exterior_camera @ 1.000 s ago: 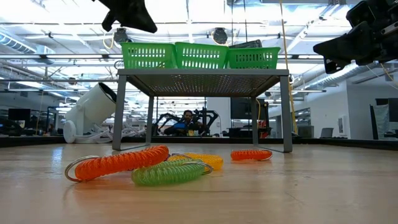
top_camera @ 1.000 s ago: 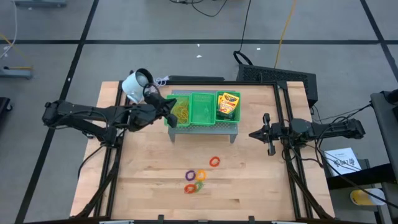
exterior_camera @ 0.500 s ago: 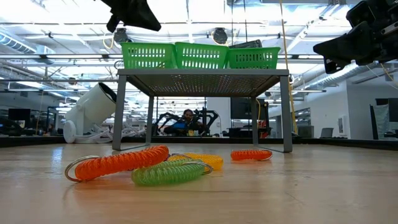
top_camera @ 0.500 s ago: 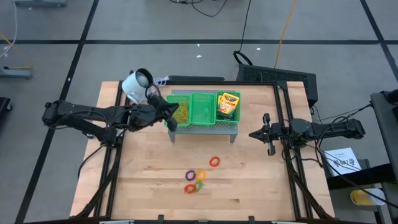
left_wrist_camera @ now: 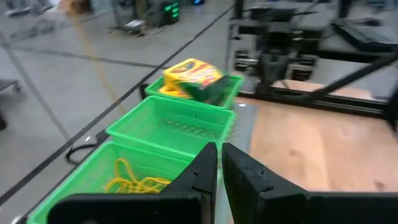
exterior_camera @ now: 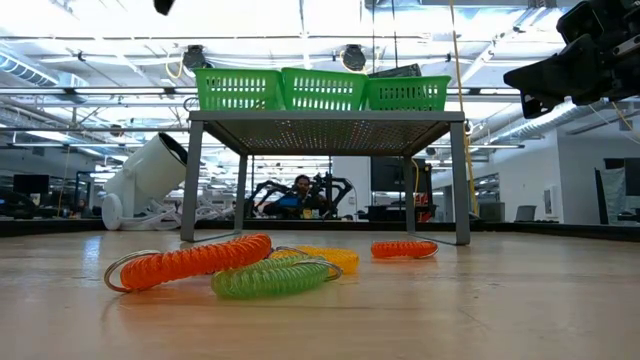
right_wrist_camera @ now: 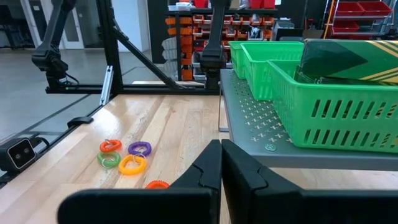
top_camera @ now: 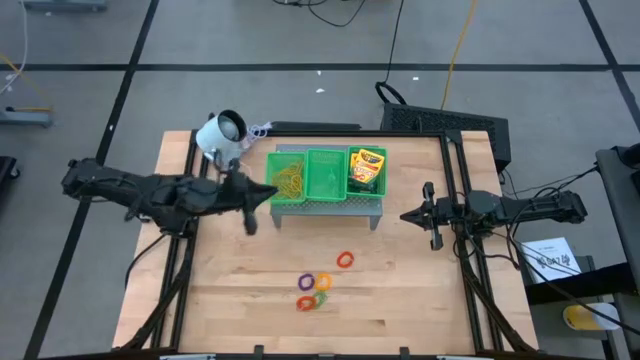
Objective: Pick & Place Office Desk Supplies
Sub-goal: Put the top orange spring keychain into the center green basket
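The green three-part tray point(top_camera: 326, 186) stands on a grey perforated stand. Yellowish rubber bands point(top_camera: 290, 181) lie in its left compartment. Yellow-and-green crayon boxes point(top_camera: 367, 170) fill its right compartment; the middle one holds nothing. Small coiled rings lie on the wood: a red ring point(top_camera: 345, 260) alone, then a purple ring point(top_camera: 305, 283), an orange-yellow ring point(top_camera: 323, 281), a green ring point(top_camera: 320, 298) and a second red ring together. My left gripper point(top_camera: 268, 194) is shut and holds nothing, just left of the tray, pointing along it. My right gripper point(top_camera: 405, 214) is shut and holds nothing, right of the stand.
A white round-headed device point(top_camera: 220, 132) with a cord sits at the far left corner, close behind my left arm. The stand point(exterior_camera: 325, 118) rests on thin legs with open space beneath. Bare wood lies between the rings and the near edge.
My left gripper has moved from above the tray's left compartment toward the table's near edge and has risen almost out of the low view. The rubber bands now lie uncovered in that compartment. My right arm has kept still.
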You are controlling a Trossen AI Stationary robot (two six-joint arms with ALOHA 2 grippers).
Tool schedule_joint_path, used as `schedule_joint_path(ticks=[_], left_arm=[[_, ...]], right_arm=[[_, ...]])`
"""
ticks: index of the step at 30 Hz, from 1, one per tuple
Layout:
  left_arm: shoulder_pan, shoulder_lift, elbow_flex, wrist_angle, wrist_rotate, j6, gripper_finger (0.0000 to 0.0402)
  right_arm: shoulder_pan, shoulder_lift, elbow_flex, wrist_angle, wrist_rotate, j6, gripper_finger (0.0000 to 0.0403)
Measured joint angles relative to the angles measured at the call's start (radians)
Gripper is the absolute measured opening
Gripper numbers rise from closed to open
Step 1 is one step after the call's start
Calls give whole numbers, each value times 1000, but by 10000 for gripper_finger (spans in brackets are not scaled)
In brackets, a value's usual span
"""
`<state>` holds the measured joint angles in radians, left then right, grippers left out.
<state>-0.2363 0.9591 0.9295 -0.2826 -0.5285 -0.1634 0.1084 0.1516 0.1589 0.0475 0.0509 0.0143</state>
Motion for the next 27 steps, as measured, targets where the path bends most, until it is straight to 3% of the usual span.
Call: schedule_joint_path(ticks=[10, 21, 27], left_arm=[[-170, -278, -306, 227, -135, 48, 35], [-204, -540, -522, 295, -42, 53, 35], [-204, -643, -598, 292, -53, 56, 35]], right_arm=[[0, 0, 0, 0, 0, 0, 0], [0, 0, 0, 52, 0, 66, 0], [0, 0, 0, 161, 0, 97, 0]])
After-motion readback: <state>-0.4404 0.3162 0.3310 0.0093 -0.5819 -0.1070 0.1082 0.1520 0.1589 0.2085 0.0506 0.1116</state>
